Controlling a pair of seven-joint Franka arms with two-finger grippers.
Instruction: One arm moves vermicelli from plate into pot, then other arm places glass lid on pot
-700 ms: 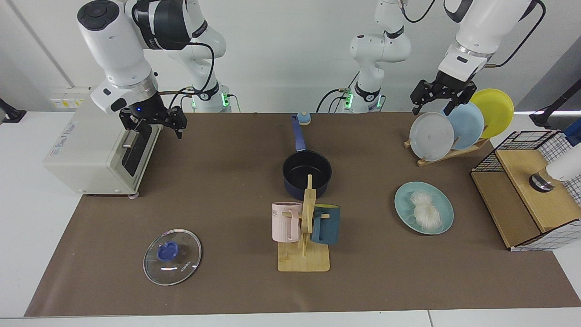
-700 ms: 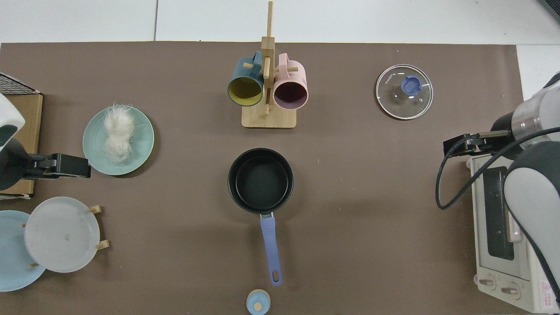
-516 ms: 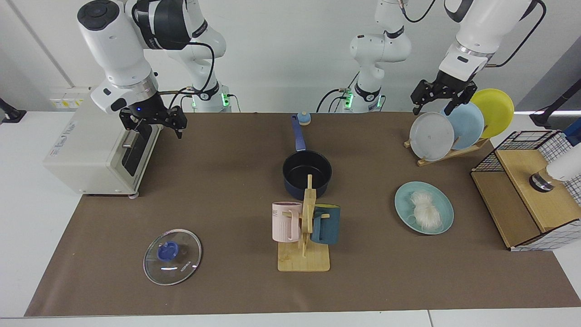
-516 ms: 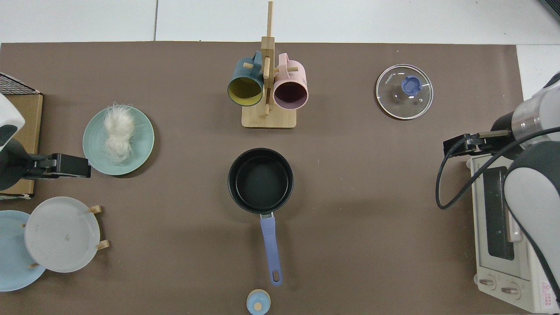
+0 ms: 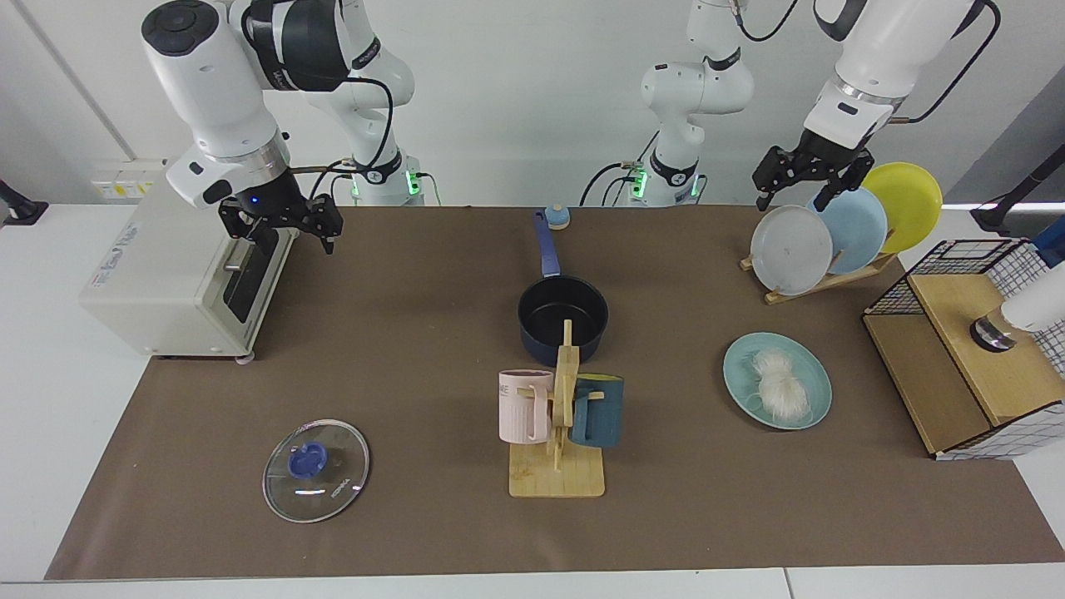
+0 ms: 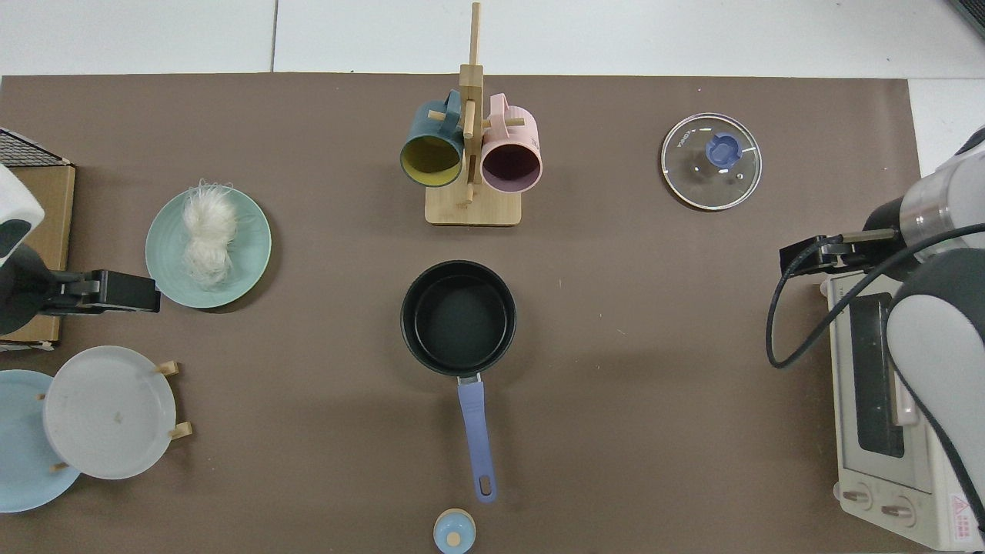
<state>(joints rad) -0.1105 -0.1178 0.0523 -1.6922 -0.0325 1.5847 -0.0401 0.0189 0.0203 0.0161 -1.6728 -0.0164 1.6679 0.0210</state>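
Note:
The vermicelli (image 5: 780,384) (image 6: 208,235) lies as a white clump on the pale teal plate (image 5: 814,370) (image 6: 250,261). In the middle of the mat stands the navy pot (image 5: 562,312) (image 6: 458,317), black and empty inside, its blue handle pointing toward the arm bases. The glass lid (image 5: 316,470) (image 6: 711,161) rests flat on the mat with its blue knob up. My left gripper (image 5: 789,198) (image 6: 115,291) hangs open and empty above the plate rack, behind the teal plate. My right gripper (image 5: 295,240) (image 6: 804,254) hovers open and empty beside the toaster oven, far from the lid.
A wooden mug tree (image 5: 559,416) with a pink and a dark teal mug stands in front of the pot. A toaster oven (image 5: 179,274), a rack (image 5: 881,262) of grey, light blue and yellow plates, a wire basket with a wooden box (image 5: 973,349) and a small blue cap (image 5: 556,216) ring the mat.

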